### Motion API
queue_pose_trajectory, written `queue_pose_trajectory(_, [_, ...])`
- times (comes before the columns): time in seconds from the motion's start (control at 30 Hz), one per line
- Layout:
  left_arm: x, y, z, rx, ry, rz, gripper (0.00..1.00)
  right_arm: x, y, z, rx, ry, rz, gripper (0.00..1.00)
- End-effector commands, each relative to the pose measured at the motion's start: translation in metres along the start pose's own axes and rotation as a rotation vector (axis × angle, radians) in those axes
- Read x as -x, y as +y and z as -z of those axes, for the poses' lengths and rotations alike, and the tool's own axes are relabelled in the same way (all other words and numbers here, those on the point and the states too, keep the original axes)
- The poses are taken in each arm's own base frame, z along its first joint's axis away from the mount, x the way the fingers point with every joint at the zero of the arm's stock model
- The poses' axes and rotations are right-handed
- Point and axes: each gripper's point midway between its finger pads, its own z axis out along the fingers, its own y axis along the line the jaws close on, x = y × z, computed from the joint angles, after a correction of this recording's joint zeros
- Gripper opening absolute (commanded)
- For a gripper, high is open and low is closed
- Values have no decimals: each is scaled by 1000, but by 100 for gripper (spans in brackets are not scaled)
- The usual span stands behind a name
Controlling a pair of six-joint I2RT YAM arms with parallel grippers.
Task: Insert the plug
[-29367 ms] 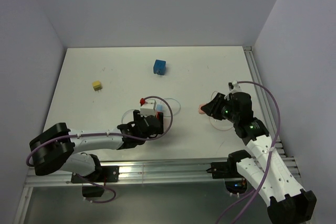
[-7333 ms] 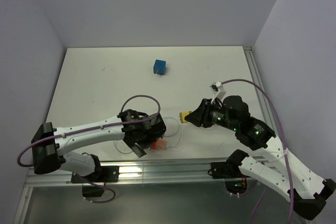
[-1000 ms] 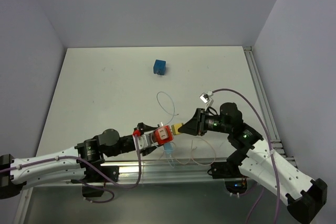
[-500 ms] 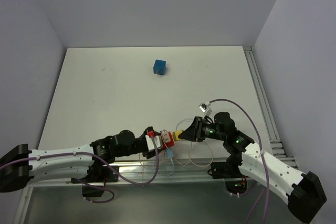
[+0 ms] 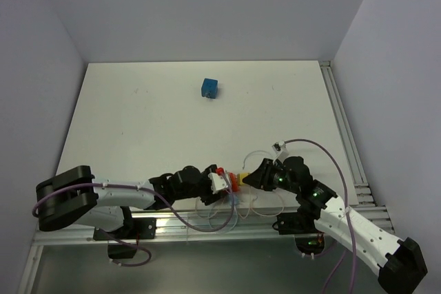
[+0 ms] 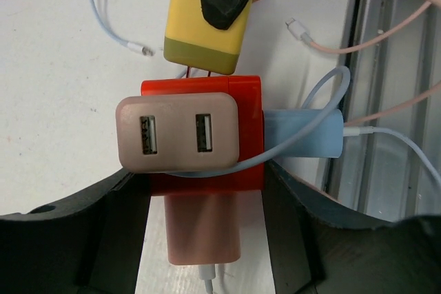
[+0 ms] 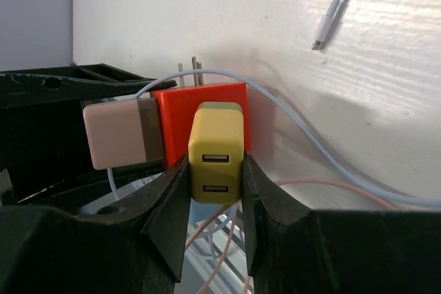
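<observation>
The right gripper (image 7: 213,170) clamps the yellow plug (image 6: 205,29), long axis running left-right, prongs pointing left into the red socket cube (image 6: 248,101) clamped by the left gripper (image 6: 203,197).

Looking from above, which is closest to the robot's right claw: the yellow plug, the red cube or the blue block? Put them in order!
1. The yellow two-port charger plug: pinched in the right gripper itself.
2. The red plastic socket cube: just to its left, at the plug's prongs.
3. The blue plastic block: far away at the back, by itself.
</observation>
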Motion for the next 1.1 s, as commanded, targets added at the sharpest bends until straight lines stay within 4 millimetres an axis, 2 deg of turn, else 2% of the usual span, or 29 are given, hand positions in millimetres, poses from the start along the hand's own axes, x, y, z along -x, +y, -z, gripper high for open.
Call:
queue_pose_trajectory(0.0, [50,21,-14,41,-120,-1,0,4,34,5,137,-7,-3,0])
queue_pose_trajectory(0.07, [57,26,-17,47,-96,18,0,6,27,4,98,-22,-10,0])
queue_pose_trajectory(0.1, [43,29,-18,43,-32,34,0,7,25,4,86,-26,-12,0])
queue_pose_trajectory(0.17, [48,35,-17,55,-33,46,11,8,23,3,83,-37,-16,0])
queue_pose_trajectory(0.2, [47,37,-15,60,-29,46,25,8,24,3,83,-39,-21,0])
queue_pose_trajectory(0.27, [47,40,-11,82,-33,47,37,9,23,3,79,-40,-23,0])
queue_pose_trajectory(0.3, [54,43,-6,96,-56,44,44,8,22,3,77,-38,-23,0])
queue_pose_trajectory(0.33, [53,43,-3,102,-55,44,55,9,23,3,74,-40,-23,0])
queue_pose_trajectory(0.5, [68,45,13,103,-81,29,67,12,25,4,72,-52,-21,0])
queue_pose_trajectory(0.53, [69,45,15,102,-76,31,87,14,26,5,75,-58,-20,0])
queue_pose_trajectory(0.57, [72,45,17,102,-84,33,99,14,25,5,73,-59,-21,0])
queue_pose_trajectory(0.83, [53,49,16,127,-49,45,100,12,29,3,101,-50,-34,0])
queue_pose_trajectory(1.07, [61,45,30,117,-85,65,99,22,22,10,28,-98,-12,0])
